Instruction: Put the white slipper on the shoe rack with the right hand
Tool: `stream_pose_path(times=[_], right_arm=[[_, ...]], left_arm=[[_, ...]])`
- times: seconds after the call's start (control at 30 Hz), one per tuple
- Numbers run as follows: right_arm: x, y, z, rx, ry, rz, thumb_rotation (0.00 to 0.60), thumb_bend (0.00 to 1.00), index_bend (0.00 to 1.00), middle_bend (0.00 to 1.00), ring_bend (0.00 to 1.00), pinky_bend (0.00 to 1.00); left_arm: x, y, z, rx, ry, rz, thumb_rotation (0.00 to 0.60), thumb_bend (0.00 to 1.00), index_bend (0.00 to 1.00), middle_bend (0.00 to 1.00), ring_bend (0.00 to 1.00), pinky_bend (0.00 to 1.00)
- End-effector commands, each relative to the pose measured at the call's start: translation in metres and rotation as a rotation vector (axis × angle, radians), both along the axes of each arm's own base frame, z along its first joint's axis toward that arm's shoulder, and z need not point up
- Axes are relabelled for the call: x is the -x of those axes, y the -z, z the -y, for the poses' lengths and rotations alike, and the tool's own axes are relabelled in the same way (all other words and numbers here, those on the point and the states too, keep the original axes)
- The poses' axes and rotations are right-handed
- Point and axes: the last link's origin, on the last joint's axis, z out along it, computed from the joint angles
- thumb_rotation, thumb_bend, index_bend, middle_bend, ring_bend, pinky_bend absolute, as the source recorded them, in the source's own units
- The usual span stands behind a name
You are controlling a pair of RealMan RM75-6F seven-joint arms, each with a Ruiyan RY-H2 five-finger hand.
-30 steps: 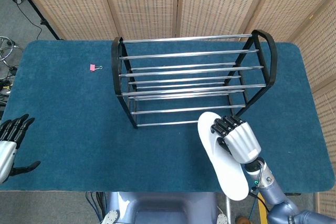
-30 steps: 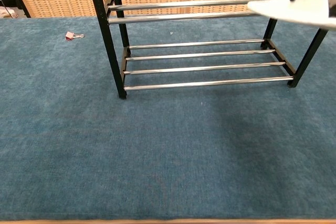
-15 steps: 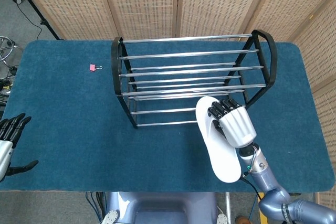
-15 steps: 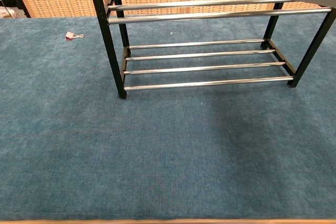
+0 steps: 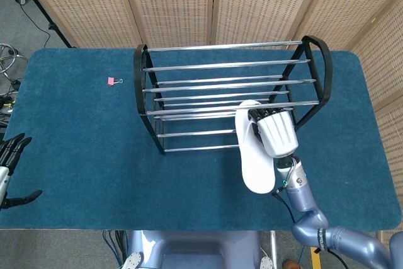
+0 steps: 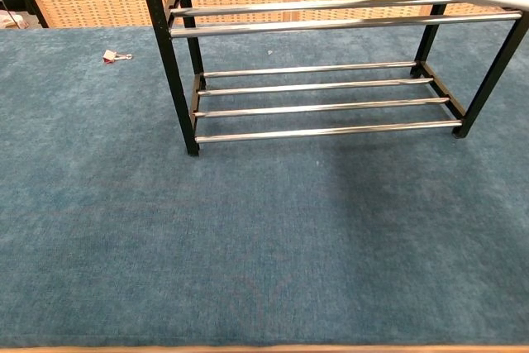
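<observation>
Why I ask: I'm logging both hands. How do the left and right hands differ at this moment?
The right hand grips the white slipper at the shoe rack; the left hand holds nothing, fingers apart. The right is over the rack's front rails, the left at the table's edge. Both have dark fingers.

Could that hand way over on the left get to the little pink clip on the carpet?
Probably yes. The left hand is open and holds nothing, and only bare blue carpet lies between it and the pink clip. The shoe rack stands off to the side, not in its way.
</observation>
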Motion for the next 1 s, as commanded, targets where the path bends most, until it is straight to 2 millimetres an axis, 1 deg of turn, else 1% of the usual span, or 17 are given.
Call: stream_pose_path(times=[0.03, 0.2, 0.43, 0.63, 1.0], right_arm=[[-0.003, 0.002, 0.005, 0.000, 0.008, -0.004, 0.600, 0.72, 0.57, 0.56, 0.52, 0.59], [-0.005, 0.005, 0.016, -0.002, 0.043, -0.021, 0.600, 0.72, 0.57, 0.56, 0.52, 0.59], [-0.009, 0.004, 0.027, 0.025, 0.081, 0.005, 0.600, 0.72, 0.57, 0.56, 0.52, 0.59], [-0.008, 0.005, 0.036, 0.031, 0.108, 0.005, 0.600, 0.72, 0.57, 0.56, 0.52, 0.59], [-0.014, 0.003, 0.054, 0.044, 0.121, 0.005, 0.600, 0.72, 0.57, 0.56, 0.52, 0.59]], left_arm=[[0.001, -0.001, -0.001, -0.002, -0.004, 0.001, 0.600, 0.00, 0.00, 0.00, 0.00, 0.00], [0.001, -0.002, -0.001, 0.001, -0.007, 0.007, 0.600, 0.00, 0.00, 0.00, 0.00, 0.00], [0.002, -0.004, -0.002, 0.002, -0.010, 0.023, 0.600, 0.00, 0.00, 0.00, 0.00, 0.00], [0.003, -0.006, -0.002, -0.005, -0.010, 0.019, 0.600, 0.00, 0.00, 0.00, 0.00, 0.00], [0.003, 0.000, -0.005, -0.001, -0.016, 0.003, 0.600, 0.00, 0.00, 0.00, 0.00, 0.00]])
